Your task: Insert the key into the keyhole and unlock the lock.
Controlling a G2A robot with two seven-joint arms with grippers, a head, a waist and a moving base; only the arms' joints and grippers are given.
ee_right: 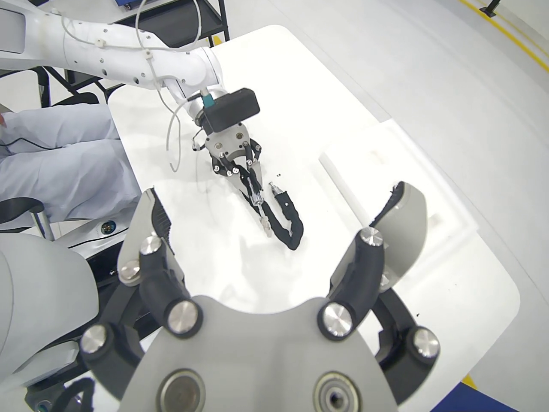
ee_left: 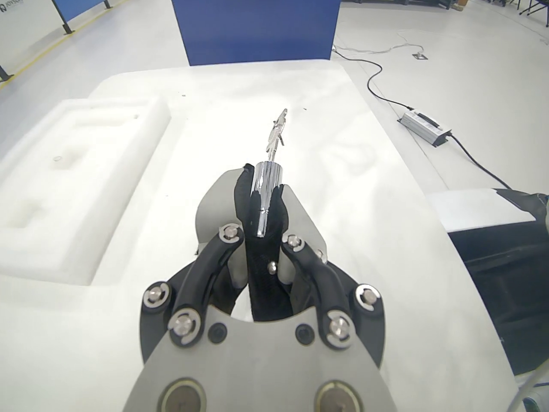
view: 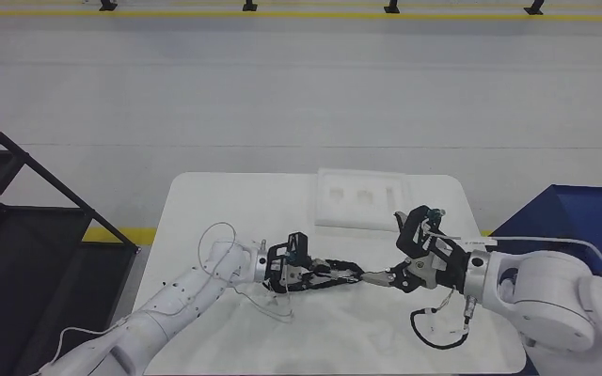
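Observation:
My left gripper (ee_left: 261,184) is shut on the chrome body of a cable lock (ee_left: 262,199), held just above the white table (view: 216,226). A small silver key (ee_left: 276,130) sticks out of the lock's front end, with another key dangling beside it. The lock's black sheathed cable (ee_right: 291,222) hangs in a loop, its chrome free end (ee_right: 274,190) loose next to the left gripper (ee_right: 253,186). My right gripper (ee_right: 274,212) stands open, facing the key (ee_right: 266,225) from a short way off. From above, the left gripper (view: 324,275) and right gripper (view: 386,278) nearly meet at mid-table.
A white foam tray (view: 362,197) with shallow recesses lies at the table's back edge. A blue cabinet (ee_left: 253,6) stands beyond the table's right side, a black rack (view: 38,244) off its left side. Bare table surface lies in front of both arms.

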